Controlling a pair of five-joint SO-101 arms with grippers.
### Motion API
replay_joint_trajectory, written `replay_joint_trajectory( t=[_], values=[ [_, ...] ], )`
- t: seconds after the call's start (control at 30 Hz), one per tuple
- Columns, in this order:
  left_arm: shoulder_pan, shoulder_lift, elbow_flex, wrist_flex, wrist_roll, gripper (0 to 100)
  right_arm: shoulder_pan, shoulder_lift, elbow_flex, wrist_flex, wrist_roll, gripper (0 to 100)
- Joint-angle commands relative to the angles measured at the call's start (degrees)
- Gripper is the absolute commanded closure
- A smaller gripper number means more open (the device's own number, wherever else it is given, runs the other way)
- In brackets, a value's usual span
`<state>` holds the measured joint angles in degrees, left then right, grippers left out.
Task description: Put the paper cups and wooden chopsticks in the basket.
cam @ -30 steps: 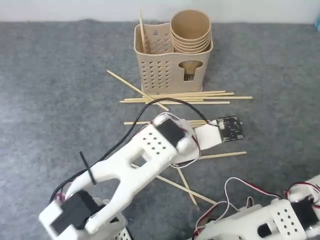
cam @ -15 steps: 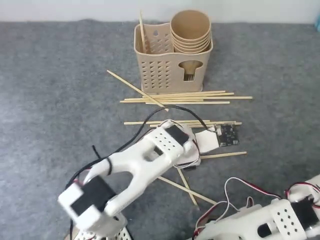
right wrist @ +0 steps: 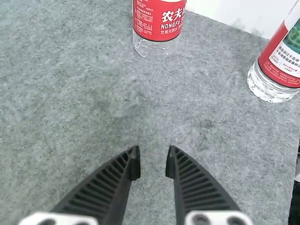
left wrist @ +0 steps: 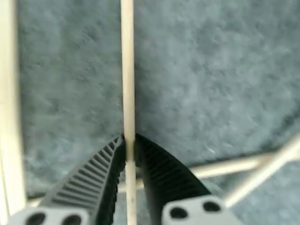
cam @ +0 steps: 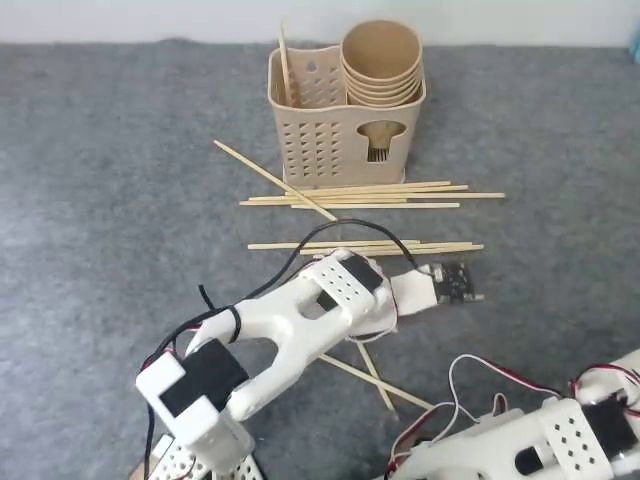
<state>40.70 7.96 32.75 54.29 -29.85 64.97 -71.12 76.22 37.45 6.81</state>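
One basket (cam: 320, 140) holds a stack of about five paper cups (cam: 381, 50) and one upright chopstick (cam: 283, 60). Roughly ten more chopsticks (cam: 400, 195) lie on the mat (cam: 100, 200), overlapping too much for an exact count. Two bottles (right wrist: 157, 21), two robot arms (cam: 300, 315).

basket (cam: 320, 140): upright at the back of the grey tabletop (cam: 100, 150)
paper cups (cam: 381, 60): stacked in its right half
upright chopstick (cam: 284, 60): poking out of the left half
loose chopsticks (cam: 400, 196): lying flat in front of the basket, a few crossing
white arm (cam: 300, 310): stretched low over the nearer ones
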Motion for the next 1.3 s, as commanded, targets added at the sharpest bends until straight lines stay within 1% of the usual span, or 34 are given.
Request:
replay_joint_trajectory(
  t=[0.0,0.1,0.23,0.37,0.53,0.63,0.7,0.77,0.9,1.0,1.1,1.2,1.27],
  values=[
    [2.9,-6.95,-1.98,6.07,-0.26,99,0.22,-1.1,-0.88,-1.01,-0.79,89.6],
    [2.64,-11.6,-1.45,8.26,-0.26,99,0.22,-1.1,-0.88,-1.01,-0.79,89.6],
    [-0.44,-18.46,-0.13,8.79,0.44,99,0.22,-1.19,-0.35,-0.92,-0.79,89.6],
    [-6.59,-27.69,-0.92,8.26,6.77,99,0.22,-1.19,0.7,-0.92,-0.7,89.6],
    [-16.35,-40.35,-5.23,7.91,14.51,99,0.22,-1.19,0.97,-0.92,-0.53,89.7],
    [-21.36,-46.86,-6.64,4.48,18.29,99,0.22,-1.19,0.97,-0.04,-0.35,89.7],
    [-23.91,-50.73,-6.55,-0.09,20.92,99,0.22,-1.19,0.7,1.98,-0.35,89.5],
    [-26.64,-54.07,-5.58,-6.59,23.74,99,0.22,-1.19,0.7,2.95,-0.26,89.4],
    [-30.07,-56.7,-3.56,-23.3,27.16,99,0.22,-1.19,0.97,3.12,-0.26,89.4],
    [-30.68,-54.59,-1.63,-36.84,30.68,99,0.22,-1.19,0.97,4.26,-0.26,89.4],
    [-30.51,-50.64,-0.57,-47.91,33.14,99,0.22,-1.19,0.97,5.14,-0.26,89.4],
    [-30.33,-45.19,-0.92,-56.26,32.88,99,0.22,-1.19,1.41,5.23,-0.26,89.4],
    [-30.33,-41.23,-2.33,-58.11,32.88,99,0.13,-1.19,1.49,5.41,-0.26,89.4]
  ],
)
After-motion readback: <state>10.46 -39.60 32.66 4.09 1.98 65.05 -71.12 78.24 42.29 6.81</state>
